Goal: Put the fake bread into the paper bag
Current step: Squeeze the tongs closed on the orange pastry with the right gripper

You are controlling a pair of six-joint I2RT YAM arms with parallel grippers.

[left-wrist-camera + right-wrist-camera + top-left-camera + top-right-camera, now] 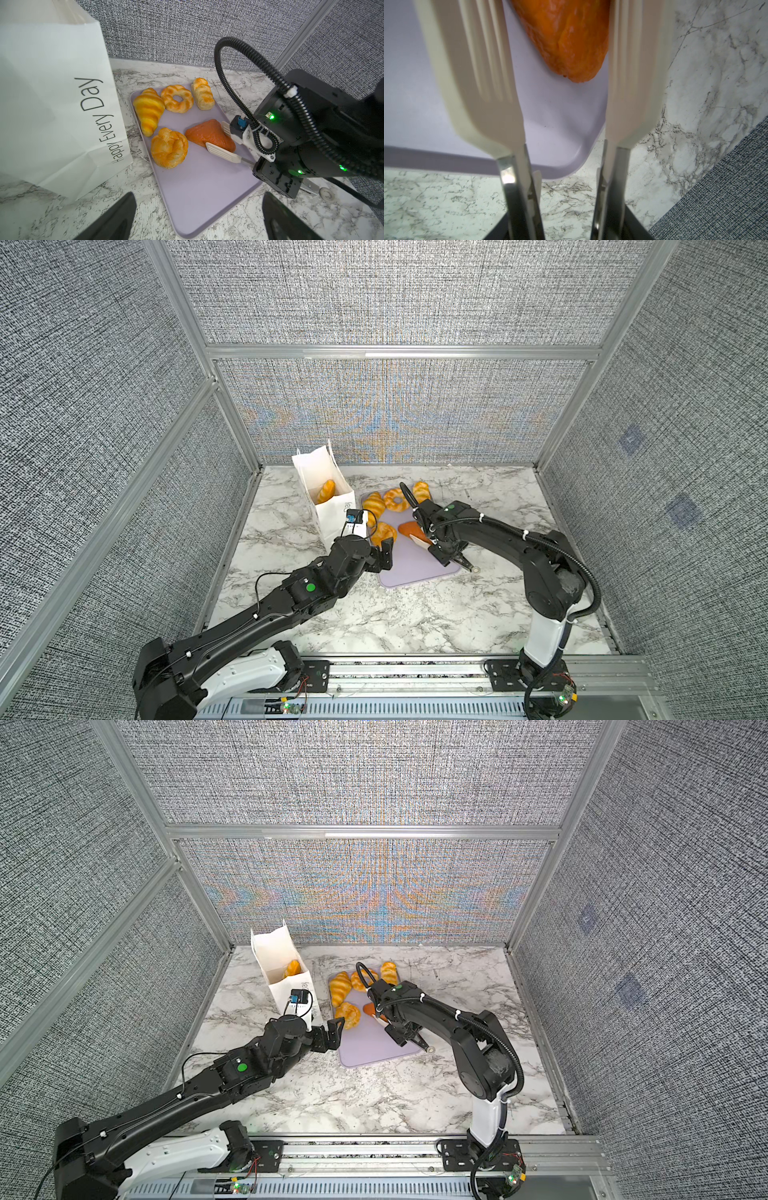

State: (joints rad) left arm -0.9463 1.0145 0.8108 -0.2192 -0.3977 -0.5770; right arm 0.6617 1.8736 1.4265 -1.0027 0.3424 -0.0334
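**Item in hand.** The dark orange-brown triangular piece (pixel 209 135) of the fake bread lies flat on the lavender tray (pixel 197 187), on the side nearer the right arm. The white-bladed tongs (pixel 222 152) straddle it. In the right wrist view one blade touches its side and the other stands off, with bare tray showing between. The right gripper (pixel 448 552) is clamped on the tongs' metal handles. The piece is not lifted.

**Judgement on the step.** The grasp looks incomplete.
- The blades should close evenly across the body of the wedge, not on its narrow corner.
- The squeeze should be gentle, since the glossy skin may slip.
- The lift should go straight up before crossing to the bag, to clear the knot bun (pixel 169 147) just beside it.

**Other bread.** A striped croissant (pixel 148 110), a ring (pixel 177 98) and a ridged roll (pixel 202 93) lie along the tray's far end. One bread piece (pixel 326 490) shows inside the paper bag (pixel 52 93). The bag stands on its base, mouth open, just beside the tray's left edge. Whether more lies beneath that piece I cannot tell.

**Left gripper.** The left gripper (pixel 199 220) has its jaws wide and holds nothing. It hovers well above the marble table (pixel 41 207), near the bag's base and the tray's near corner. It is well placed to steady the bag if needed.

**Lettering.** "Happy Every Day" (pixel 97 122) runs in thin grey type up the bag's side facing the tray. No brand or other legible writing appears on the tray, tongs or arms.
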